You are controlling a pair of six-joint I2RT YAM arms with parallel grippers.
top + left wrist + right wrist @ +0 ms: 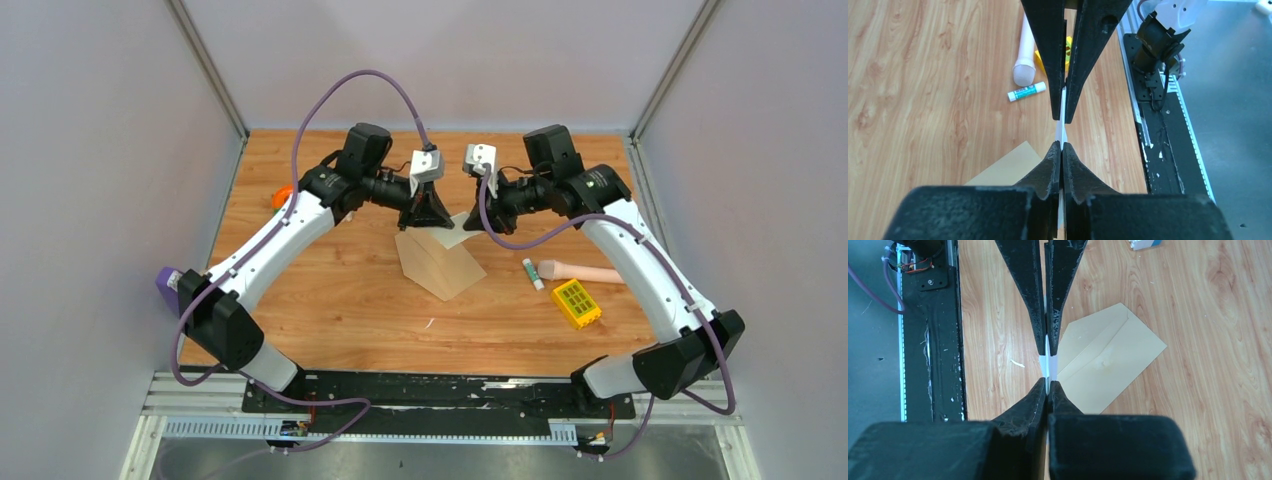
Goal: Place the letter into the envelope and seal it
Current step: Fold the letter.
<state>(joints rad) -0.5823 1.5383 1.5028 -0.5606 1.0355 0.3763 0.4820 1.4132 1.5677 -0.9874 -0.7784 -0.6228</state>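
Observation:
The letter [453,236] is a thin pale sheet held off the table between both grippers. It shows edge-on in the left wrist view [1061,131] and in the right wrist view [1048,361]. My left gripper [425,218] [1061,144] is shut on one edge of it. My right gripper [478,222] [1048,382] is shut on the opposite edge, fingertips facing the left's. The tan kraft envelope [440,265] lies flat on the wooden table below them, its fold seams up; it also shows in the wrist views [1008,170] [1108,365].
To the right of the envelope lie a small glue stick [532,273] [1026,91], a pale pink cylinder [580,271] and a yellow block [576,303]. An orange object [281,195] sits at the far left. A black rail [440,385] runs along the near edge.

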